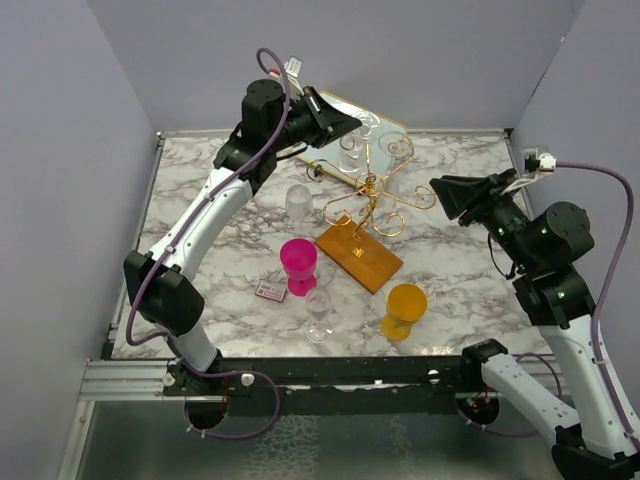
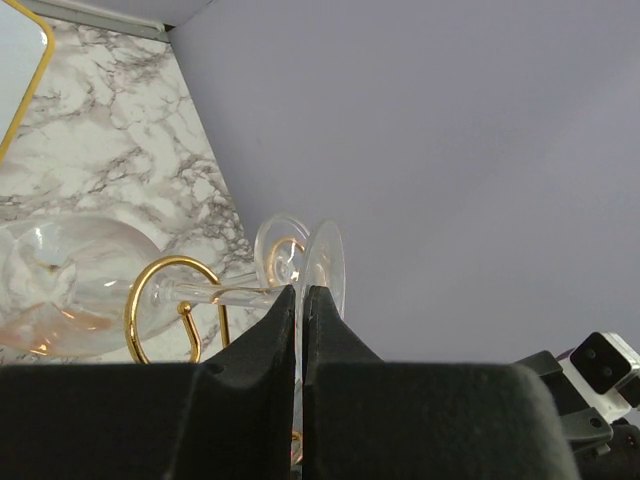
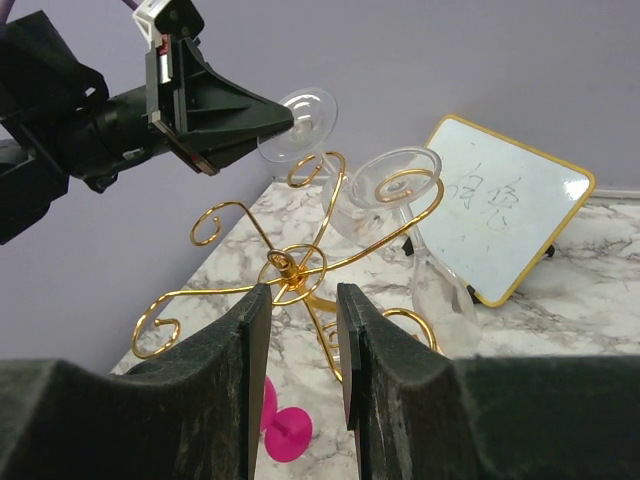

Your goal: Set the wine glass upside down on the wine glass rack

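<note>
Marbled white-and-grey surface (image 1: 450,270) bearing the wine glass rack (image 1: 365,205), a thin gold wire stand whose scrolled arms spread from a central stem on a flat rectangular orange-brown wooden base (image 1: 360,257). A gold-framed board (image 3: 505,215) leaned at the far edge, behind the rack. The left gripper (image 2: 302,292), reaching over the far side of the rack, was nearly closed, its black fingers pinching the round foot of the clear wine glass (image 2: 325,262). That glass hung upside down, its stem crossing a gold loop of the rack and its bowl beyond the loop. A second clear glass (image 3: 440,300) hung foot-up from a neighbouring arm. The right gripper (image 3: 303,380) hovered to the right of the rack, fingers parted and holding nothing. Near the base stood a pink goblet (image 1: 298,262), an orange goblet (image 1: 405,308) and two upright clear stemmed glasses (image 1: 319,312). A small flat card (image 1: 270,290) lay just left of the pink goblet.
</note>
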